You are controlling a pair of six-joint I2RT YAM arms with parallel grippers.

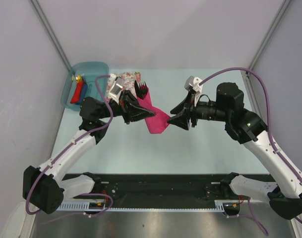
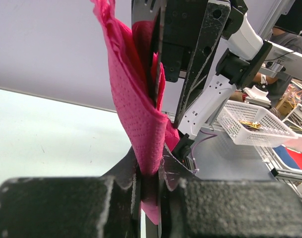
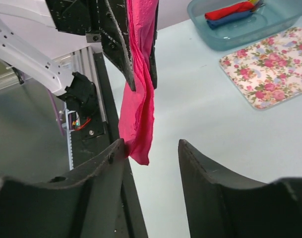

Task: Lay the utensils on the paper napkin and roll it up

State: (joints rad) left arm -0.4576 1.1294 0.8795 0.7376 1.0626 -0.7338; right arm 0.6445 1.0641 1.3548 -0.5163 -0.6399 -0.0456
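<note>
The magenta paper napkin (image 1: 158, 124) is bundled into a loose roll and held off the table between the two arms. Dark fork tines (image 1: 142, 89) stick out of its far end; the knife's dark blade shows beside them. My left gripper (image 1: 149, 113) is shut on the napkin, and the left wrist view shows the jaws (image 2: 150, 171) pinching the pink paper (image 2: 141, 114). My right gripper (image 1: 174, 120) is open. In the right wrist view (image 3: 151, 148) the napkin's hanging end (image 3: 138, 111) lies between its fingers, close to the left fingertip (image 3: 116, 151).
A floral cloth (image 1: 127, 79) lies on the table behind the left gripper and also shows in the right wrist view (image 3: 270, 69). A blue tub (image 1: 66, 94) at the back left holds red and blue rolls (image 1: 80, 92). White walls close in on both sides.
</note>
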